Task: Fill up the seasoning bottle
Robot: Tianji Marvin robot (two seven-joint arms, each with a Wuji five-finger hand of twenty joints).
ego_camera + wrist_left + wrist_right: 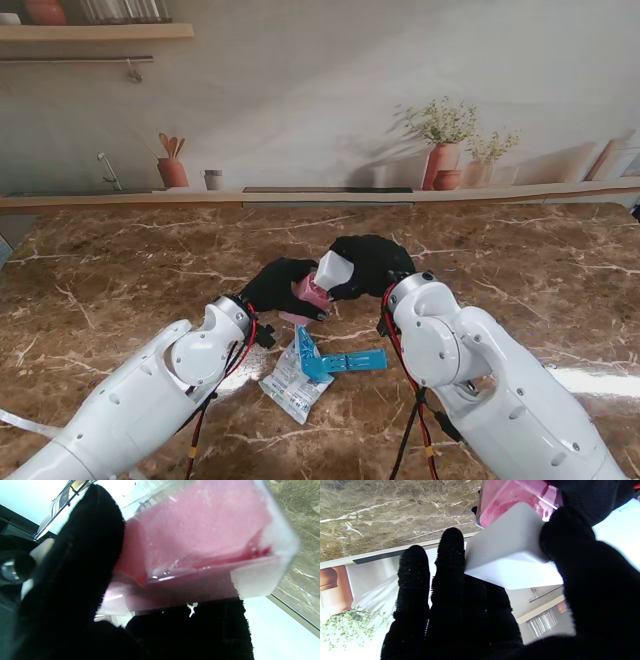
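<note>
Above the marble bench (120, 270), we grasp the seasoning bottle (311, 292), partly full of pink powder, in our left robot hand (280, 285) to steady it, while our right robot hand (370, 262) clasps its white cap (332, 270), probably to fit it on.

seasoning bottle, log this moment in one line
left hand: holds seasoning bottle | right hand: fingers on white cap | sachet: on table

Stand looks down; both wrists close on bottle (312, 291).
</note>
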